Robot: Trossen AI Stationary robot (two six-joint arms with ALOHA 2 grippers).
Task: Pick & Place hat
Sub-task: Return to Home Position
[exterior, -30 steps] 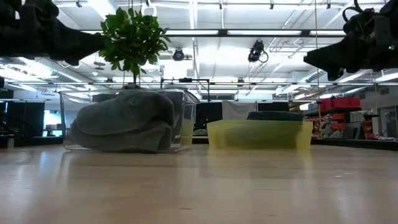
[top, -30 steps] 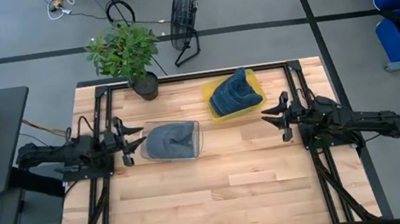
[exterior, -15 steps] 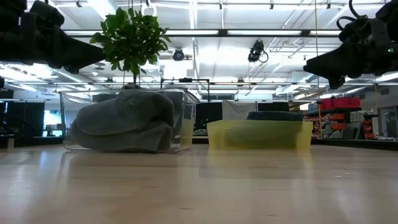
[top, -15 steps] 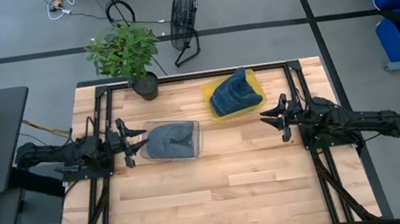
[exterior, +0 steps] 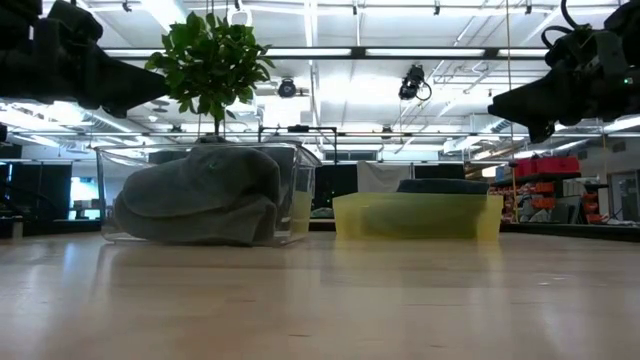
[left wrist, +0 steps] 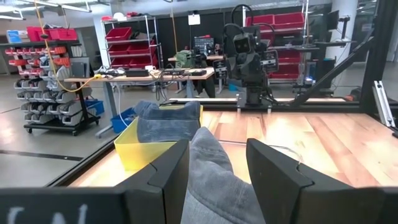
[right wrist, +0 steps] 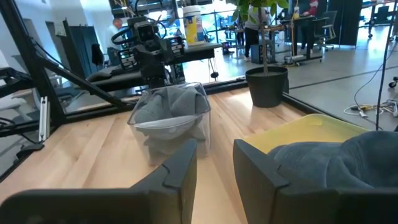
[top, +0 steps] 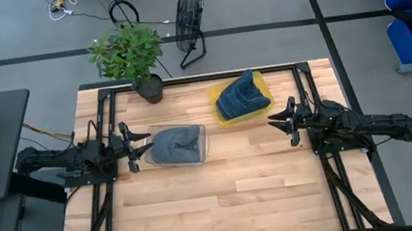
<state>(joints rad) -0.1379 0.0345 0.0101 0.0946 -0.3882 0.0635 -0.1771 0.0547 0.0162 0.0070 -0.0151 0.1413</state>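
A grey-blue hat (top: 176, 146) lies crumpled inside a clear plastic bin (top: 196, 129) left of the table's middle; it fills the bin (exterior: 200, 195) in the low view. A yellow bin (top: 259, 84) at the far side holds folded blue hats (top: 239, 97). My left gripper (top: 137, 146) hovers open just left of the clear bin, above table height (exterior: 150, 82), with the hat (left wrist: 214, 186) straight ahead of its fingers (left wrist: 217, 162). My right gripper (top: 279, 122) hovers open near the yellow bin's right near corner (exterior: 505, 100), facing the clear bin (right wrist: 171, 115).
A potted plant (top: 134, 57) stands at the table's far left edge, behind the clear bin. A floor fan (top: 189, 18) stands beyond the table. Bare wood (top: 225, 201) covers the near half of the table. Black frame rails (top: 102, 113) run along both sides.
My left gripper has dipped slightly, staying open. My right gripper has lowered a touch. Both have held still over the last half second. The hats and bins have not moved.
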